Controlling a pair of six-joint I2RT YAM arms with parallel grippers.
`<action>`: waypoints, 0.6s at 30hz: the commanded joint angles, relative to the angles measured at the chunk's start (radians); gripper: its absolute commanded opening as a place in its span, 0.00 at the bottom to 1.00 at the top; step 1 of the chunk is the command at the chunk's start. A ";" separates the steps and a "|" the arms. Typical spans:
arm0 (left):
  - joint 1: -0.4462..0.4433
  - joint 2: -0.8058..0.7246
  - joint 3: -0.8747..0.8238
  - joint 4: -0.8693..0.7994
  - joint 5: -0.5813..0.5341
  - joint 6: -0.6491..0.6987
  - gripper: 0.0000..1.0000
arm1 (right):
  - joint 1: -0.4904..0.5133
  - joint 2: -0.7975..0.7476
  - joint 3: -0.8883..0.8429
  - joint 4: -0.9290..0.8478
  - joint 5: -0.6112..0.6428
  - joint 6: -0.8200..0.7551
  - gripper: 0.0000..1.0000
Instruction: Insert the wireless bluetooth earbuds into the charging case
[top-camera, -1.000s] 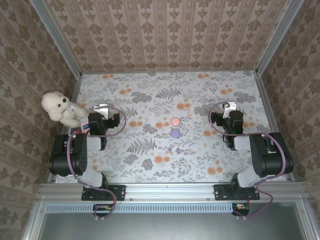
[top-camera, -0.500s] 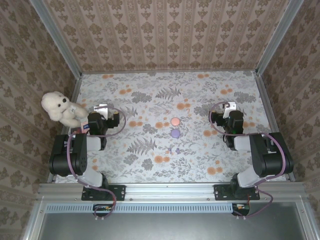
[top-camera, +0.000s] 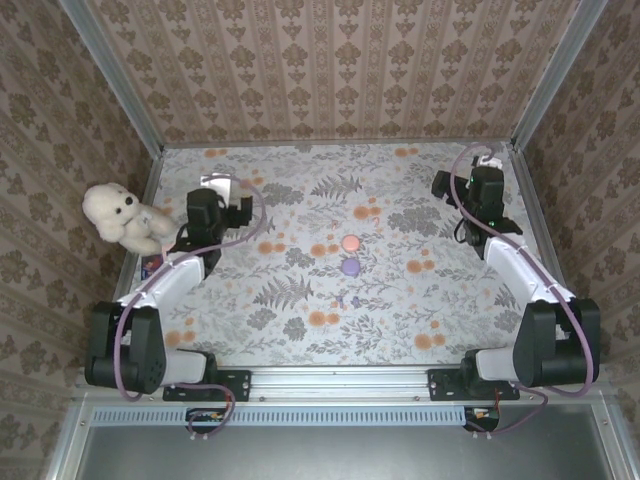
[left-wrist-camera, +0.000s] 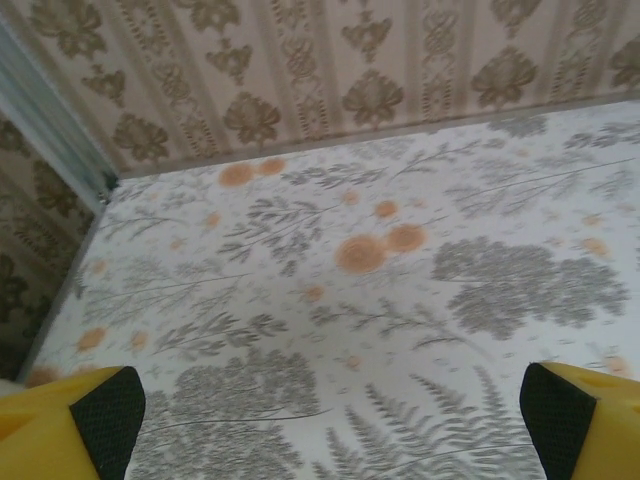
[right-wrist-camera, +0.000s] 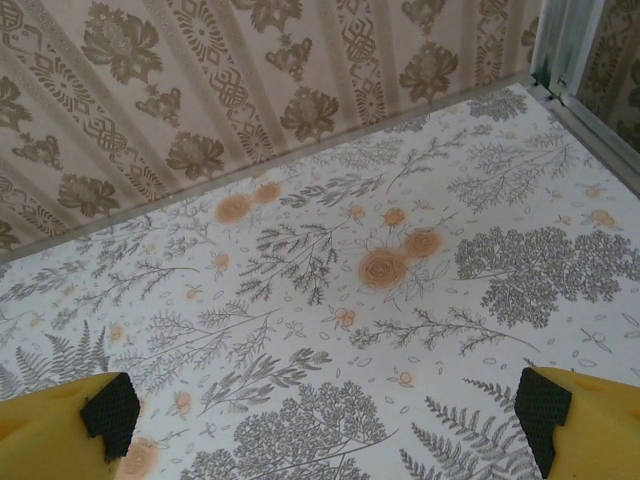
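The lilac-purple charging case (top-camera: 350, 267) lies near the middle of the flowered table, with a small round pink piece (top-camera: 350, 243) just behind it. I cannot make out the earbuds at this size. My left gripper (top-camera: 217, 183) is stretched toward the far left of the table, well left of the case. In its wrist view the left gripper (left-wrist-camera: 325, 425) is open, with bare tablecloth between its yellow fingers (left-wrist-camera: 70, 425). My right gripper (top-camera: 485, 160) reaches into the far right corner. In its wrist view the right gripper (right-wrist-camera: 325, 415) is open and holds nothing.
A white teddy bear (top-camera: 122, 217) sits at the left edge beside the left arm. Patterned walls (top-camera: 340, 70) close in the back and both sides, with metal posts (right-wrist-camera: 565, 45) at the corners. The flowered tablecloth (top-camera: 300, 320) spreads in front of the case.
Both arms have unfolded from their tucked poses. The left gripper went farther back and a little right; the right gripper went to the far right corner. Case and pink piece stayed put.
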 joint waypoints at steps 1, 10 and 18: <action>-0.073 -0.016 0.065 -0.251 -0.068 -0.124 1.00 | 0.005 0.017 0.035 -0.289 -0.069 0.071 1.00; -0.177 -0.028 0.114 -0.439 -0.068 -0.505 1.00 | 0.265 -0.071 0.094 -0.608 -0.105 0.216 0.93; -0.199 -0.054 0.110 -0.544 -0.094 -0.814 1.00 | 0.525 0.057 0.121 -0.654 -0.081 0.554 0.94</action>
